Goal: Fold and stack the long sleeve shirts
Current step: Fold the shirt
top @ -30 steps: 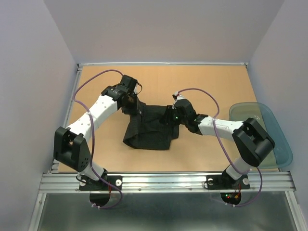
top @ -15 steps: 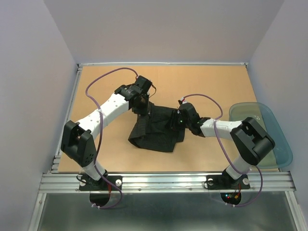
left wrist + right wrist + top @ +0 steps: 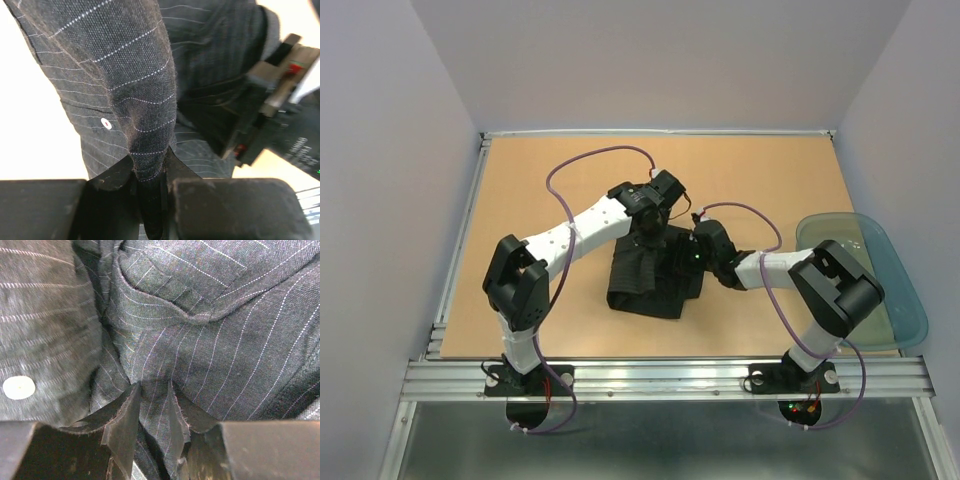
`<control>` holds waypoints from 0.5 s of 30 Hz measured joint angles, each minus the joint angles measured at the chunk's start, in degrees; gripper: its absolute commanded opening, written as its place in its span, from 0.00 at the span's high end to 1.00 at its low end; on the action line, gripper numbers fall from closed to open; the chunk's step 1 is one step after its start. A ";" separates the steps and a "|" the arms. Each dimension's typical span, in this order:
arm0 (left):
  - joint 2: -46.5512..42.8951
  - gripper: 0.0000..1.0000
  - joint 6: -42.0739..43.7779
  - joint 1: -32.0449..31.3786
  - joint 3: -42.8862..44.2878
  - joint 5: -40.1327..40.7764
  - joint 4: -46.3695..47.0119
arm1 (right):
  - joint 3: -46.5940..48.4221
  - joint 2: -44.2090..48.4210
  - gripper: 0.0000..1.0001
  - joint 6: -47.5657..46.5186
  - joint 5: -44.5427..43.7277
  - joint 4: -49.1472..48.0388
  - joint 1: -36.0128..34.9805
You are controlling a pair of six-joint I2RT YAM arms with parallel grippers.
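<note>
Tan tabletop (image 3: 540, 190), black shirt (image 3: 645, 288) mid, pale walls (image 3: 660, 60), teal bin (image 3: 907, 300) R edge.

You have the top camera above and behind the arm bases, looking down on the whole table (image 3: 520, 180); your left wrist camera looks along the left gripper (image 3: 150, 175), very near to the shirt (image 3: 135, 75); your right wrist camera looks along the right gripper (image 3: 152, 405), even nearer; all three views share the shirt; the left wrist view shows also the right gripper.
</note>
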State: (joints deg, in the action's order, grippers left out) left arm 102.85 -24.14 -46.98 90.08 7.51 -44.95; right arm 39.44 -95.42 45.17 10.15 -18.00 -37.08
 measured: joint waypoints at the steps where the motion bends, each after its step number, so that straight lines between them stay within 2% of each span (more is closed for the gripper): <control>1: 0.22 0.84 -0.17 -0.50 0.37 0.15 -0.02 | -0.24 -0.09 0.65 0.31 0.15 -0.61 0.07; 9: 2.89 0.84 -1.44 -4.15 1.20 0.17 0.04 | -0.96 -0.09 0.65 0.83 0.20 -1.95 0.74; 15: 6.97 0.85 -1.68 -5.81 1.77 0.15 0.33 | -1.07 0.68 0.60 0.50 -0.44 -1.18 0.81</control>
State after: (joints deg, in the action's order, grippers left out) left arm 109.82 -25.82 -52.80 91.85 7.66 -44.62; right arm 38.37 -94.74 45.67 9.72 -19.18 -36.27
